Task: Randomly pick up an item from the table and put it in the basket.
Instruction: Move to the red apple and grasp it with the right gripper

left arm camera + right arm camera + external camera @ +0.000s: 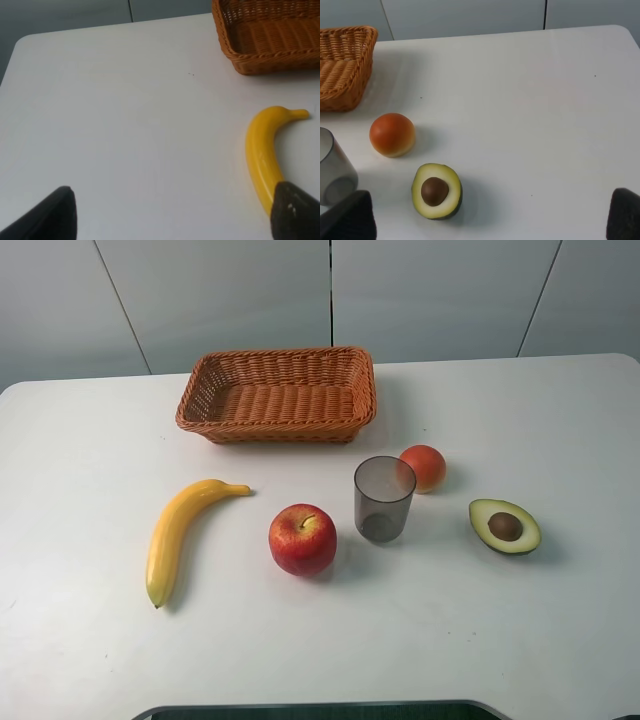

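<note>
The red apple (302, 539) with a short brown stem sits on the white table (90, 440), in front of centre. The woven wicker basket (278, 395) stands empty at the back of the table; it also shows in the left wrist view (270, 35) and the right wrist view (342, 65). No arm shows in the exterior high view. My left gripper (172, 220) is open and empty above bare table, with its fingertips (50, 215) wide apart. My right gripper (485, 220) is open and empty. The apple is out of both wrist views.
A yellow banana (180, 535) lies left of the apple, close to the left gripper (262, 150). A grey translucent cup (383, 498) stands right of the apple. A small orange-red fruit (423, 468) and a halved avocado (505, 526) lie further right, near the right gripper.
</note>
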Robot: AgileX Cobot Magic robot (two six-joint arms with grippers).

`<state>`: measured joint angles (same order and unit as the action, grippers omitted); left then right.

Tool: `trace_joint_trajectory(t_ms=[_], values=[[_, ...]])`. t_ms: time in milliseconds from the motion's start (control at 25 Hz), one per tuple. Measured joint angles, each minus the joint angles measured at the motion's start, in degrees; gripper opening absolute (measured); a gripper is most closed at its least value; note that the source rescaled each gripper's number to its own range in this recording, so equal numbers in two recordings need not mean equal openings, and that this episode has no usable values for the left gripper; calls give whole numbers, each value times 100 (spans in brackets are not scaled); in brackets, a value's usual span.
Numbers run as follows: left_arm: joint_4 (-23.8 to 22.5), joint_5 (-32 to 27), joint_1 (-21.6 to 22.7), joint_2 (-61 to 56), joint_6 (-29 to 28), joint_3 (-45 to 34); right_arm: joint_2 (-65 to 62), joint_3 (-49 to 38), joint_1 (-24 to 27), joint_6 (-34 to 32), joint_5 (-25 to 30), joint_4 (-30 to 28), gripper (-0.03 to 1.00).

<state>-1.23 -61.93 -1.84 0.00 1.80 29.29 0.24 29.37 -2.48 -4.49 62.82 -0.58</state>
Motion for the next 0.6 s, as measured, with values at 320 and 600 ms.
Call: trace_joint_trajectory(t_ms=[320, 600], values=[[0, 0, 0, 0, 0, 0, 0, 0, 0, 0, 0, 0, 100], [0, 0, 0, 0, 0, 0, 0, 0, 0, 0, 0, 0, 100]])
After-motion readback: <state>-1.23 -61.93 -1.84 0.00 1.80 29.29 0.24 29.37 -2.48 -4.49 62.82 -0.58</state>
